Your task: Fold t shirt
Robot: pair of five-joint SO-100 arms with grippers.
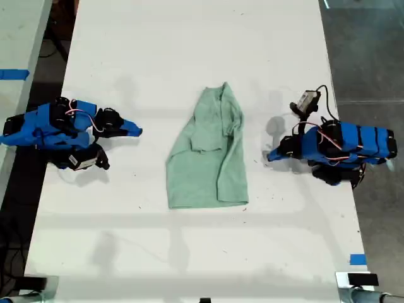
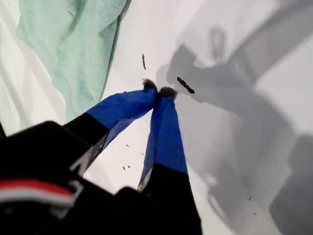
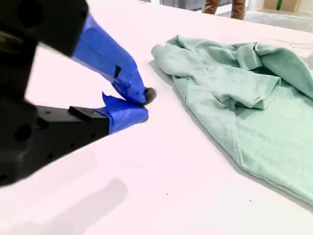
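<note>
At the fingertips, entry one: my first gripper (image 2: pixel 159 90) has its blue-taped fingers (image 2: pixel 166 132) pressed tip to tip with nothing between them, the dark pads just over bare tabletop. A short dark speck (image 2: pixel 185 84) lies on the surface just beyond the tips; whether it is lint or a mark cannot be told.

Entry two: my second gripper (image 3: pixel 144 100) is likewise closed and empty, its tips meeting low over the table.

Entry three: the t shirt (image 1: pixel 208 158), pale mint green and wrinkled, lies flat between the two sets of fingers and touches neither. Ahead of my first gripper's tips only a hem-side edge (image 2: pixel 73 44) shows. Ahead of my second gripper's tips the cloth (image 3: pixel 254 107) spreads wider, with a short sleeve (image 3: pixel 244 90) turned in over the body. It looks already doubled lengthwise, narrow at the collar end and broader at the hem, so the fold seems part done and a crosswise fold probably remains.

Reason for placement, as a judgement: both arms sit drawn in with fingers shut, clear of the cloth on either side. That suits a rest posture, either between folds or after a release, and leaves the garment undisturbed.

Entry four, surface: a white table (image 1: pixel 189 50), matte, bearing soft arm shadows and scattered dark flecks.

Entry five, room: grey floor (image 1: pixel 366 50) beyond my first arm, a second pale table (image 1: pixel 19 38) beyond my second arm, and blue tape markers (image 1: pixel 357 259) on the surfaces.
</note>
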